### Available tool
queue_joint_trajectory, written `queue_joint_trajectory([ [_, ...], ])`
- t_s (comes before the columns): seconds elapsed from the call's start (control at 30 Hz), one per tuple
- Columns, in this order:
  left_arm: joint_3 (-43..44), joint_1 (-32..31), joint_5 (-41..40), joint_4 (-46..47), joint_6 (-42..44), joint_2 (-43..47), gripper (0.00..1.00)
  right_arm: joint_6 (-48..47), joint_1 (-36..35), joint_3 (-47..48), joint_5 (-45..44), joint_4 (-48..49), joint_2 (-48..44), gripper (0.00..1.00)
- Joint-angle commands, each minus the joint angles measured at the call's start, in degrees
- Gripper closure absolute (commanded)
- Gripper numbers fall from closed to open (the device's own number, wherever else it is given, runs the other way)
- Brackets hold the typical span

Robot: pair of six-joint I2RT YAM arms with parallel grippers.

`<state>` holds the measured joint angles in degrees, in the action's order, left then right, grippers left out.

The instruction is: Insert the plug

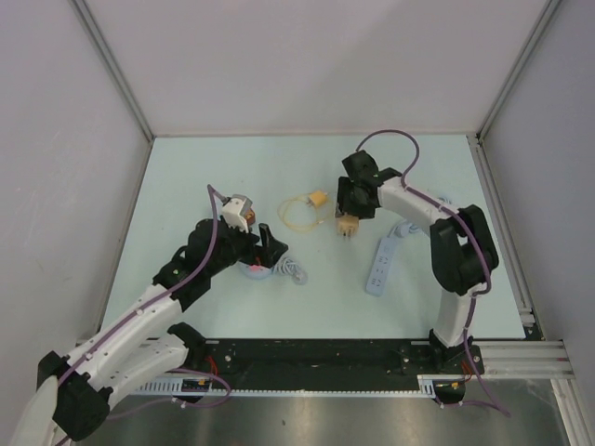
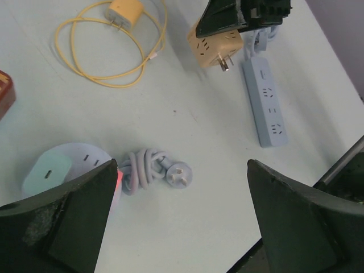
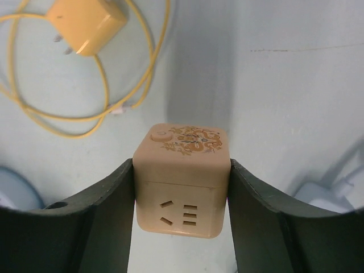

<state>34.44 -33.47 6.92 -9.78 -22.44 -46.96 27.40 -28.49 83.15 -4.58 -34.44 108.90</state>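
Note:
A tan cube plug point(image 3: 182, 176) with a dragon print on top and socket slots on its side sits between the fingers of my right gripper point(image 3: 182, 190), which is shut on it, pads pressed to both sides. From the left wrist view the cube point(image 2: 215, 48) hangs tilted, its metal prongs pointing down at the table. The pale blue power strip point(image 1: 379, 265) lies just to the right of it, sockets up point(image 2: 266, 99). My left gripper point(image 2: 182, 222) is open and empty above a coiled lavender cord with a round three-pin plug point(image 2: 181, 174).
A yellow charger point(image 1: 319, 198) with a looped yellow cable point(image 2: 102, 79) lies behind the cube. A round pale socket hub point(image 2: 57, 168) with a pinkish-red side sits beside the lavender cord. A red-brown object point(image 2: 4, 94) shows at the left edge. Metal frame rails border the table.

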Motion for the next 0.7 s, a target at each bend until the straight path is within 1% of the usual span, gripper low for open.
queue_joint_trajectory([
  [0.0,2.0,-3.3,1.1,7.0,-5.5,-3.6,0.0,3.3,-0.6,-2.8,2.1,3.5,-10.7,0.91],
  [0.03,2.9,-4.0,0.0,8.2,-6.0,-4.4,0.0,3.8,-0.9,-3.5,2.3,4.0,-13.4,0.92],
  [0.13,4.6,-6.0,-1.7,11.3,-8.8,-7.7,0.0,5.8,-1.7,-6.1,3.6,5.3,-16.8,0.92],
  [0.27,6.8,-8.0,-3.1,14.4,-11.3,-12.0,0.0,8.8,-3.1,-9.8,3.8,8.0,-23.9,0.91],
  [0.5,11.1,-10.6,-3.3,19.9,-13.7,-18.4,0.0,16.2,-5.4,-17.1,2.6,12.8,-34.3,0.9],
  [0.67,14.2,-12.8,-1.5,22.6,-14.2,-22.4,0.0,20.1,-7.2,-21.2,1.2,15.7,-38.8,0.89],
])
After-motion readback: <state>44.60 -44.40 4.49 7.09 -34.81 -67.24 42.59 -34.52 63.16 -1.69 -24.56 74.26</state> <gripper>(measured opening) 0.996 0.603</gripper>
